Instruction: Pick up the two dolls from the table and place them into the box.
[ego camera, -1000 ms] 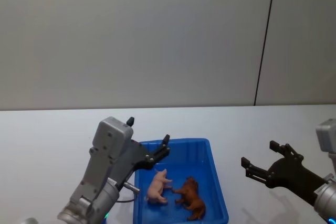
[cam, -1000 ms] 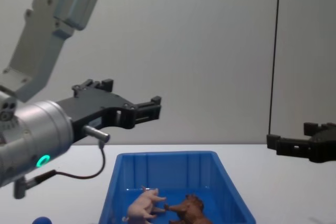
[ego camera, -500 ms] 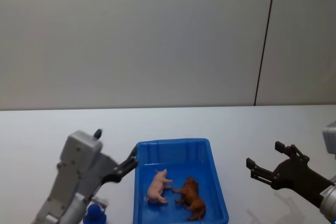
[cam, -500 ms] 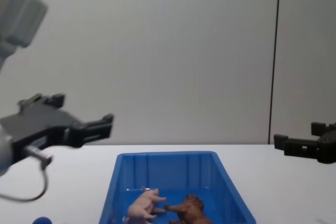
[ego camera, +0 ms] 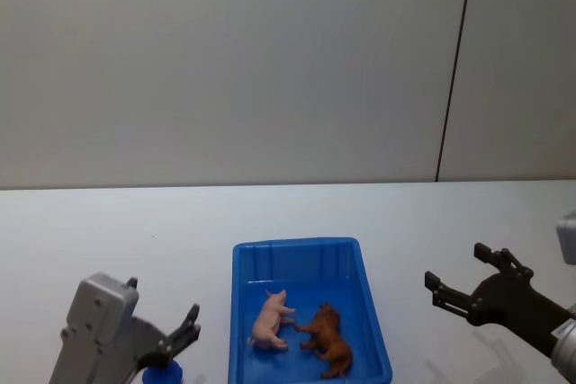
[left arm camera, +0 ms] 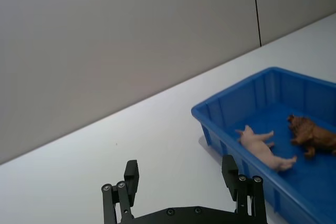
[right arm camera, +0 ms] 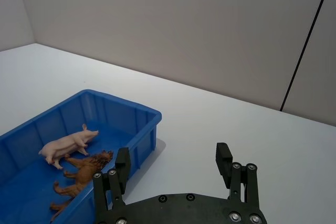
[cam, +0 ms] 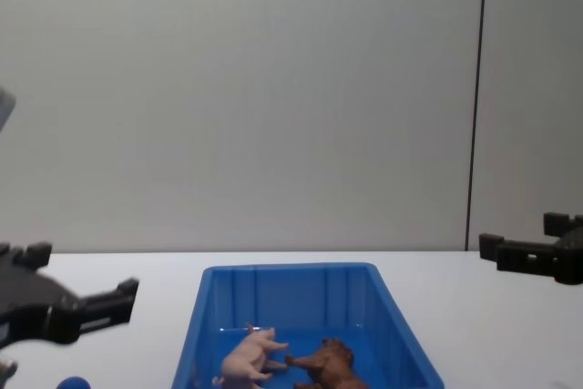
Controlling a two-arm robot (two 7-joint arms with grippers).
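With the pig [ego camera: 272, 318] and the lion [ego camera: 329, 340] lying side by side inside the blue box [ego camera: 297, 249], both open, empty end effectors, left [ego camera: 184, 328] at eight o'clock and right [ego camera: 461, 278] at three, are hovering over the desk [ego camera: 108, 231], so I judge only parking remains.

The right tool [right arm camera: 173, 163], fingers apart, hovers over the tabletop [right arm camera: 220, 124] beside the box [right arm camera: 142, 114] holding pig [right arm camera: 65, 144] and lion [right arm camera: 81, 174].
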